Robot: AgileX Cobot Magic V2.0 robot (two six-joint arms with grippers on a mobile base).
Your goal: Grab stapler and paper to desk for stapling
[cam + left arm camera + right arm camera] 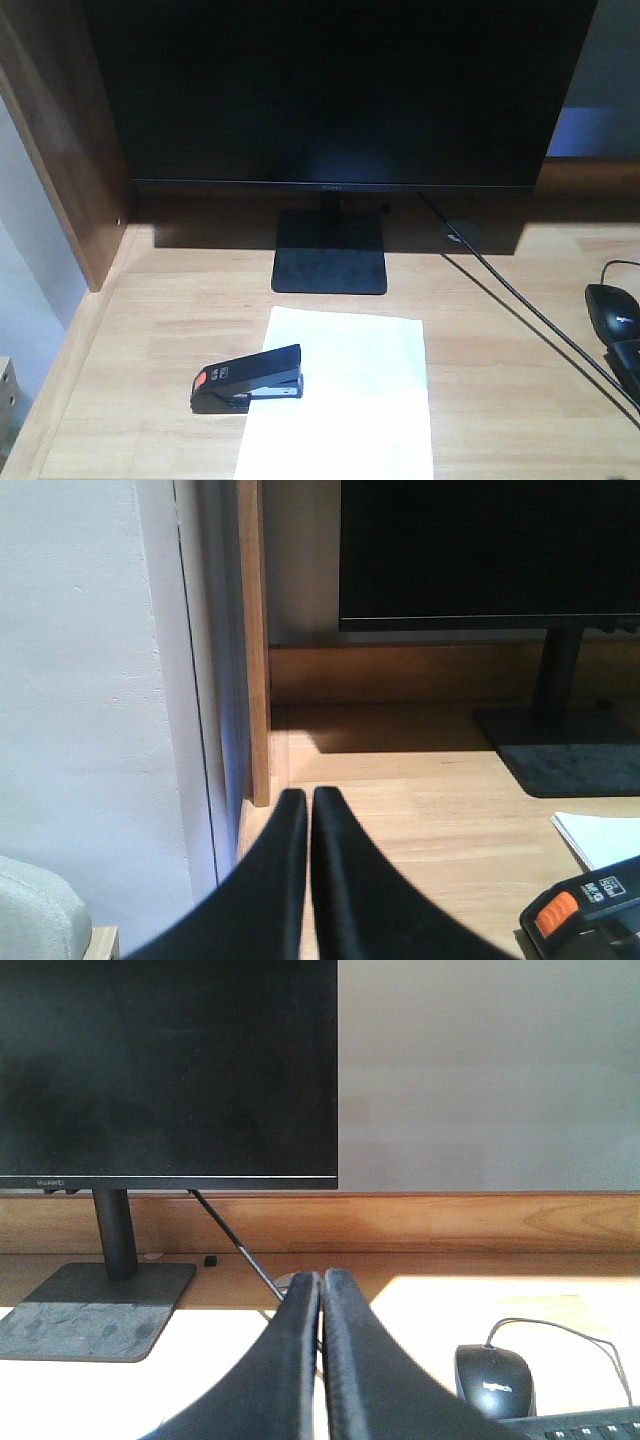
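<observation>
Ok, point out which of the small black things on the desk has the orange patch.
The stapler, lying across the left edge of the paper. Its left end carries the orange patch; the mouse, at the far right, is plain black.

Office desk setup: monitor (335,90), mouse (494,1380), kbd (580,1428), stapler (247,378) on wood desk (150,330).

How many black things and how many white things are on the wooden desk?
Black: 4 - stapler, monitor, mouse, keyboard
White: 1 - paper
Total: 5
</observation>
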